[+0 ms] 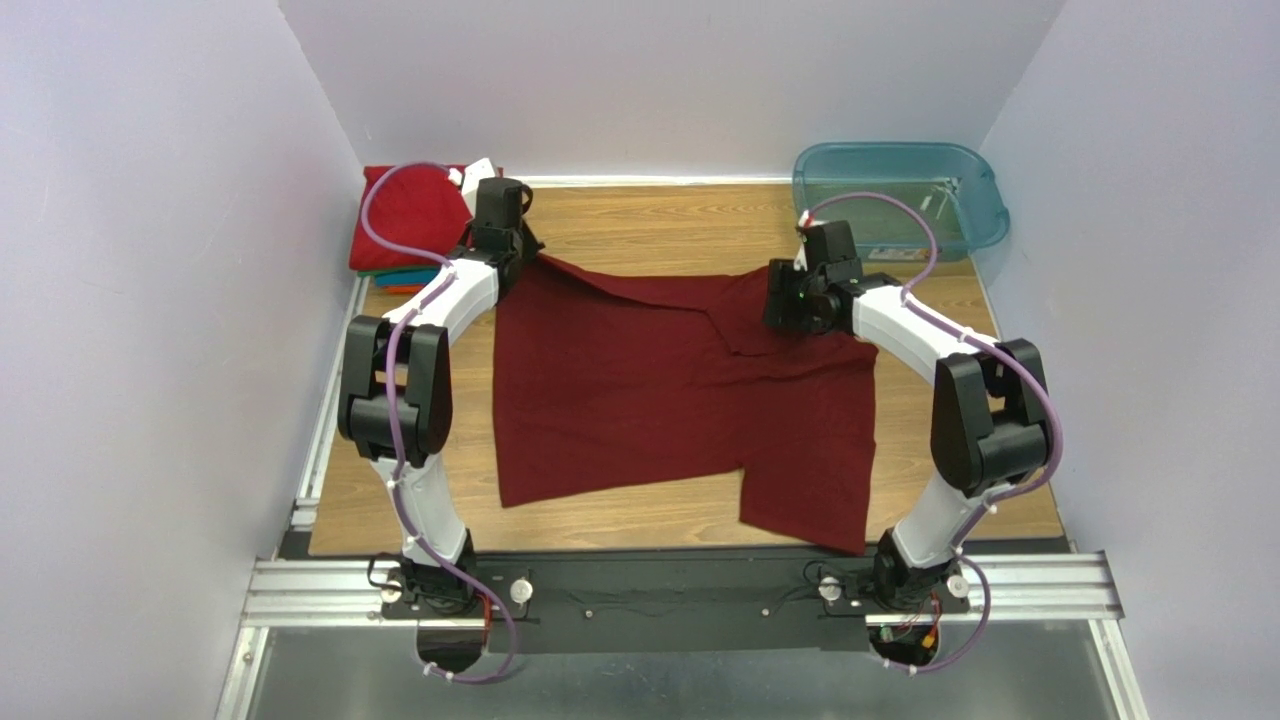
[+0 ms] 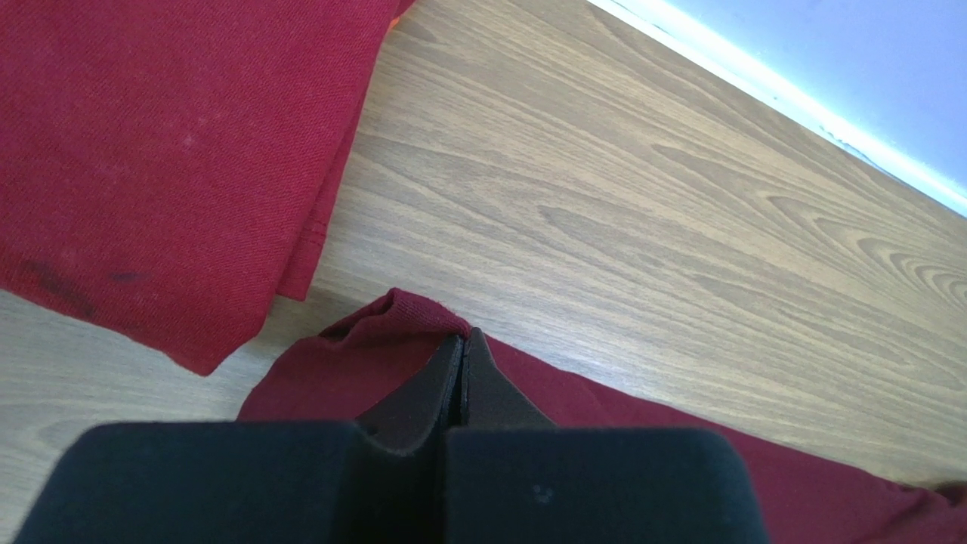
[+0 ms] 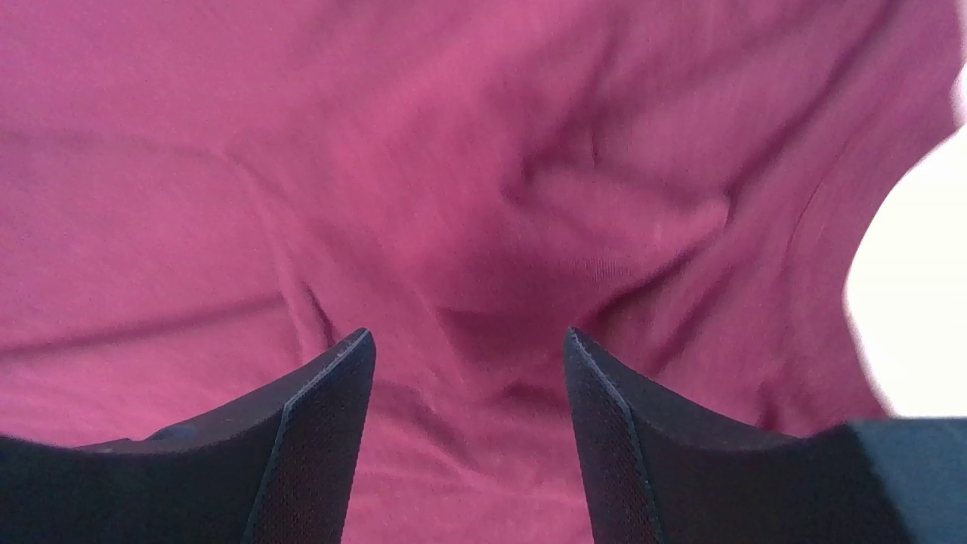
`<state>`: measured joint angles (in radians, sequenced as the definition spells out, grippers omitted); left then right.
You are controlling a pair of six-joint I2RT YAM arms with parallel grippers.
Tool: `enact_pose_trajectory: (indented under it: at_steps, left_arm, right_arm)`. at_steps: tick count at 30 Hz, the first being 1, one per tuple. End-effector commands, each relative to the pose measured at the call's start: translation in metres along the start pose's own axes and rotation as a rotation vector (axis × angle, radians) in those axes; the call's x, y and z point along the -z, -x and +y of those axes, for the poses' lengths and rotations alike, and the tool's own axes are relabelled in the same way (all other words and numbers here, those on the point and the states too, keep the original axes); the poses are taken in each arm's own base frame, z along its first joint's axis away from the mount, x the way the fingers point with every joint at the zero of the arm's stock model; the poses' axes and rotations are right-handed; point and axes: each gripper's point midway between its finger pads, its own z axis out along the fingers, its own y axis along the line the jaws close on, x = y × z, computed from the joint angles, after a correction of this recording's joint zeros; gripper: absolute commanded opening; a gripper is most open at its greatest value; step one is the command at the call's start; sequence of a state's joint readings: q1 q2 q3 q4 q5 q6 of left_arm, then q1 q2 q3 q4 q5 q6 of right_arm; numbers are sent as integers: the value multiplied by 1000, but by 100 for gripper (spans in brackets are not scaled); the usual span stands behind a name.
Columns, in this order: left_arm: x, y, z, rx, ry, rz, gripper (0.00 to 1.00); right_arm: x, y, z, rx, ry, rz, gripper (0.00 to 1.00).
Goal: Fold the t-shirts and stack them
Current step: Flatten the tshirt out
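The maroon t-shirt [image 1: 661, 390] lies spread and rumpled on the table [image 1: 646, 218], left of the teal tub [image 1: 984, 210] and nearer the arms. One part is lapped over, but it is no rectangle yet. The folded stack [image 1: 403, 225], bright red on top, sits far left of the tub. The left gripper [image 2: 463, 340] is pressed closed on a pinch of the maroon corner nearest the folded stack. The right gripper [image 3: 465, 340] hangs wide apart over cloth beside the tub, holding nothing; that view is blurred. Judgement: the stacked shirts are done, and this one is barely begun, with folding and stacking left.

No legible text or labels anywhere
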<state>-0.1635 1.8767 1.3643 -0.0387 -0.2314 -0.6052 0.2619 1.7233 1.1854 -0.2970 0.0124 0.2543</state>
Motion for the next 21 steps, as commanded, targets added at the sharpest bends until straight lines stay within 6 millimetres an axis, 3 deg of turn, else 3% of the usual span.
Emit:
enact_pose_trajectory:
  at_steps: [1,5,10,13,14,15,17,21]
  left_arm:
    - [-1,1,7,-15,10,-16,0]
    - [1,-2,6,-7,-2,-9,0]
    - [-2,-4,4,-11,-9,-1,0]
    - [-2,-5,5,-9,-9,3,0]
    - [-1,-4,4,-11,-13,2,0]
    - [-2,-4,3,-11,-14,0,0]
    - [-3,2,-2,-14,-30,-20,0]
    - [-3,9,-4,-13,-32,-34,0]
  right_arm:
    - [-5,-35,-3,-58,-5,84,69]
    - [-11,-49,-3,-86,-8,124,69]
    - [-27,-52,-6,-102,-27,144,67]
    - [-33,-37,-12,-109,-80,97,56]
    - [-33,-32,-12,-116,-80,79,49]
    - [-33,-25,-10,-118,-73,58,31]
    - [-30,-12,-4,-133,-51,21,17]
    - [-21,9,2,-141,-31,-27,11]
